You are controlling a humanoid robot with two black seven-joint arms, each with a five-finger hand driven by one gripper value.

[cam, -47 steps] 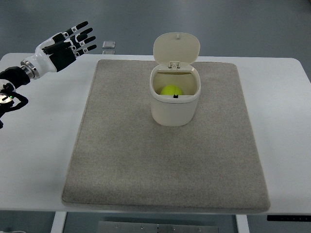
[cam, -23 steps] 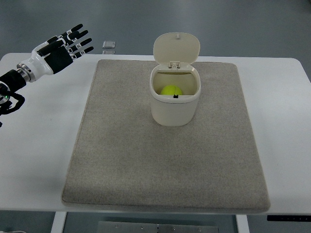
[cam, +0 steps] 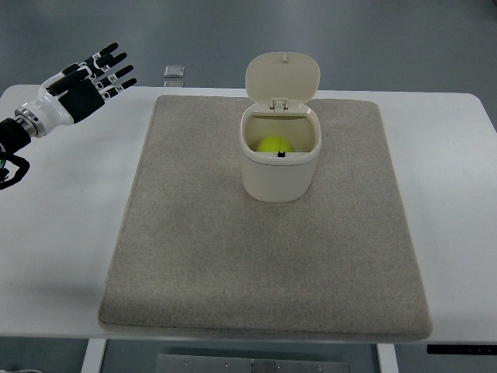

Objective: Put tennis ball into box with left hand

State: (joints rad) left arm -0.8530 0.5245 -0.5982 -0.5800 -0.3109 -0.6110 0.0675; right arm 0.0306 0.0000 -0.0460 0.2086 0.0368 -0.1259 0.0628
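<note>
- The left robot hand (cam: 78,84) hangs over the far left corner of the white bench (cam: 62,233), well to the left of the box (cam: 278,159).
- Its 4 long fingers (cam: 109,66) are spread and stretched straight out, pointing away toward the bench's far edge; it is released, holding nothing and touching nothing.
- Its arm enters from the picture's left edge, well apart from the box.
- The tennis ball (cam: 274,144) lies inside the box, yellow-green, visible low in the opening toward the box's left inner wall.
- The box is a cream bin with rounded corners; its hinged lid (cam: 283,76) stands up, tilted back behind the opening.
- The box stands on a grey mat (cam: 233,256) that spreads out around it on all sides.
- A small clear square object (cam: 175,72) lies beyond the bench's far edge, to the left of the box.
</note>
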